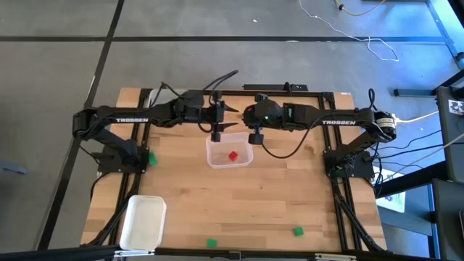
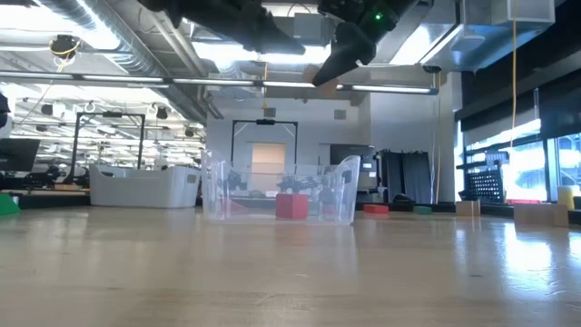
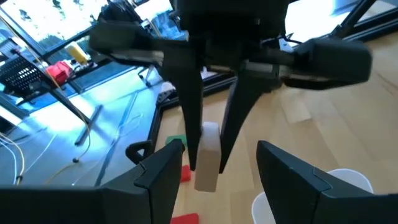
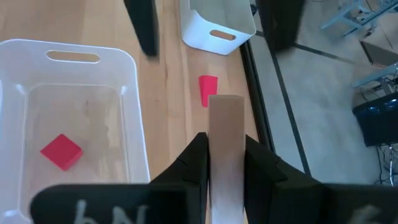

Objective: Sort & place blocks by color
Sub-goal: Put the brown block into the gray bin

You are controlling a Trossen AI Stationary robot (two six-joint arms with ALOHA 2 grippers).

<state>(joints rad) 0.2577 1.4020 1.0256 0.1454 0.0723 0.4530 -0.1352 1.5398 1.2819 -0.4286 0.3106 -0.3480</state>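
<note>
Right hand grips a tan block, held in the air just off the clear tray at its 1 o'clock corner. Left hand faces it, fingers apart, empty. Red block lies inside the tray; green blocks sit toward 6 o'clock on the surface.
</note>
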